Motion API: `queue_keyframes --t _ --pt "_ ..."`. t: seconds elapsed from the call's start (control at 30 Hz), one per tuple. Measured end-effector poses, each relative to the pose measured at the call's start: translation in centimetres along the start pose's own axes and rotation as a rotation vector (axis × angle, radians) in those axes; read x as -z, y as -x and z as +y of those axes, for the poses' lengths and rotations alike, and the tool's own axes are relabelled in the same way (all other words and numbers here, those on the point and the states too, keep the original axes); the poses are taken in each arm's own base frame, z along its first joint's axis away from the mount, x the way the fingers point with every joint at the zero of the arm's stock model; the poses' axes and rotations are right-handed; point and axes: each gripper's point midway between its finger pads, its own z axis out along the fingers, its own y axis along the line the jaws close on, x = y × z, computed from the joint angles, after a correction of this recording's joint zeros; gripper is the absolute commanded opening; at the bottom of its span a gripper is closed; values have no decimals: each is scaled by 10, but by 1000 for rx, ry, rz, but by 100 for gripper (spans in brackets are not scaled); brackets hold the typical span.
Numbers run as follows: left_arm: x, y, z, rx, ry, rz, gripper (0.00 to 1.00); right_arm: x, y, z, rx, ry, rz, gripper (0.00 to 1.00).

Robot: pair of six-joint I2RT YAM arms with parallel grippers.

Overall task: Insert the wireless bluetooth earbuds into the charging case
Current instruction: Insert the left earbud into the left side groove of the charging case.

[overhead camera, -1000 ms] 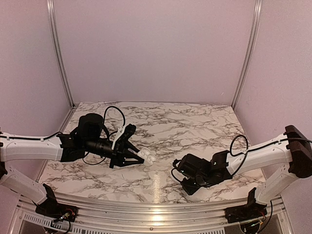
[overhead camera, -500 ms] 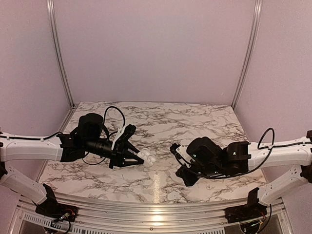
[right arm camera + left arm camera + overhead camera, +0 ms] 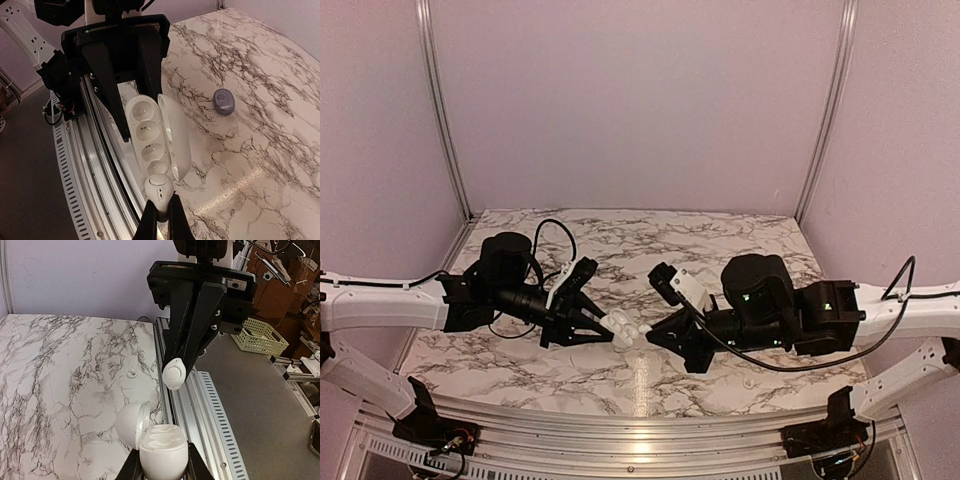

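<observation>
My left gripper (image 3: 616, 326) is shut on the white charging case (image 3: 163, 450) and holds it above the table, lid (image 3: 131, 425) swung open. Its four wells (image 3: 146, 134) face my right gripper and look empty. My right gripper (image 3: 656, 334) is shut on one pale earbud (image 3: 159, 190) and holds it just off the near end of the case (image 3: 152, 131). That earbud also shows in the left wrist view (image 3: 174, 374), between the black right fingers (image 3: 192, 315). The second earbud (image 3: 223, 101), greyish, lies on the marble beyond the case, plain in the right wrist view.
The marble table (image 3: 720, 250) is backed by lavender walls with aluminium posts (image 3: 825, 110). A ribbed aluminium rail (image 3: 640, 415) runs along the near edge, right below both grippers. Black cables loop over each wrist.
My right arm has swung left from the right side of the table, carrying the earbud up to the case. My left gripper and the case have barely moved.
</observation>
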Motion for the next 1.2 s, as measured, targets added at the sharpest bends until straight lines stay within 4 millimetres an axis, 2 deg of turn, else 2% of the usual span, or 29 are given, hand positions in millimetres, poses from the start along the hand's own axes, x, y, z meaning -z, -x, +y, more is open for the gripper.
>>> queue_keyframes --t 0.37,0.63,1.2 --pt "1 3 -8 -12 -36 -9 0 -18 18 13 44 48 -35 0" --pt "0 3 -12 -22 -54 -9 0 -22 29 17 58 58 -61 0" --pt "-1 -1 -16 -26 -71 -2 0 -37 27 26 67 89 -36 0"
